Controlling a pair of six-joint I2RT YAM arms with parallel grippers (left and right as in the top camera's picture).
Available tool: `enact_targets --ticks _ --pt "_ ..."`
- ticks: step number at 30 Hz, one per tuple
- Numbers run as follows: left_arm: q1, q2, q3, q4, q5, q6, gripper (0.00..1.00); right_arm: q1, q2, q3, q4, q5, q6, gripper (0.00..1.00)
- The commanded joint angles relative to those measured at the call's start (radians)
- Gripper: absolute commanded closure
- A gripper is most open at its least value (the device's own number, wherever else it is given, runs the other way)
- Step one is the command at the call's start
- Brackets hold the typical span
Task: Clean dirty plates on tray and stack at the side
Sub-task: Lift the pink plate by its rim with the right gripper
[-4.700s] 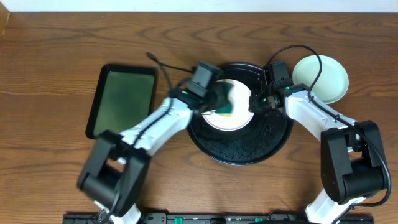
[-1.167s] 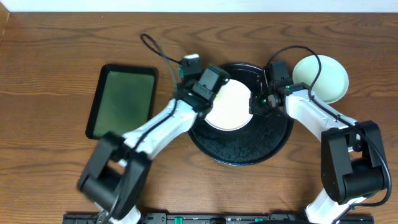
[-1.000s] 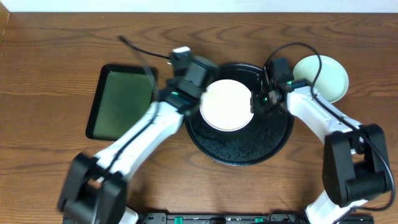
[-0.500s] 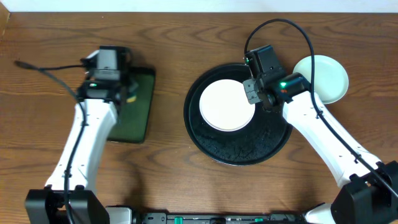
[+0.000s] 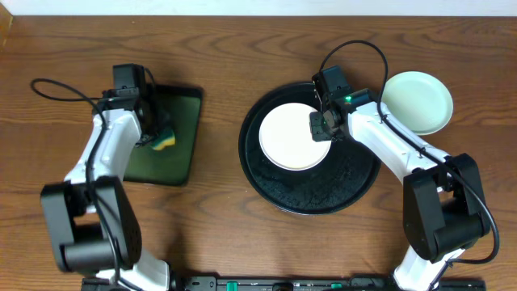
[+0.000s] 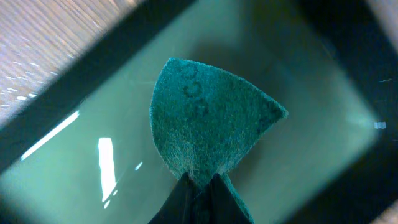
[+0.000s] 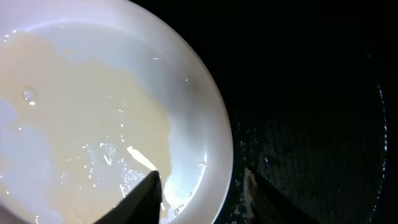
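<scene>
1. While my left gripper (image 5: 156, 136) is clenched on the green sponge (image 5: 164, 143) over the green tray (image 5: 174, 166), far out on the left, my right gripper (image 5: 319, 129) sits at the white plate (image 5: 287, 137), so the right arm is much the nearer one
2. My right jaws stand apart and grasp nothing: in the wrist view one finger (image 7: 146, 190) hangs over the plate's wet inside and the other over the black tray (image 7: 311, 93), with the rim between them
3. The plate lies flat on the black tray's far half, its middle to my left of the gripper; being round, it has no long axis to line up with
4. The mint plate (image 5: 418, 101) rests on the table just beyond the tray's right edge, which I judge to be the stacking spot
5. A few seconds ago the sponge was on the white plate; it has now swung away to the green tray, leaving the plate bare
</scene>
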Motion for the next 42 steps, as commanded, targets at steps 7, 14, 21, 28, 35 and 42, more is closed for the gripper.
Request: enact_targets --ticks 7,14,21,28,35,42 --pt "0.003 0.056 0.004 0.039 0.035 0.037 0.61 -0.003 -0.004 0.005 0.000 -0.006 0.042 0.50" --pt "0.003 -0.076 0.016 0.019 0.036 0.035 0.49 -0.019 -0.002 0.005 -0.003 0.002 0.080 0.49" --pt "0.003 -0.273 0.016 -0.003 0.036 0.036 0.41 -0.048 0.035 0.004 -0.003 -0.034 0.100 0.51" --pt "0.003 -0.307 0.016 -0.021 0.036 0.036 0.25 -0.048 0.119 0.004 0.000 -0.041 0.101 0.56" --pt "0.003 -0.306 0.016 -0.021 0.035 0.036 0.23 -0.050 0.139 0.006 0.029 -0.040 0.097 0.97" --pt "0.003 -0.306 0.016 -0.021 0.036 0.036 0.22 -0.048 0.092 0.079 -0.029 0.033 0.018 0.99"
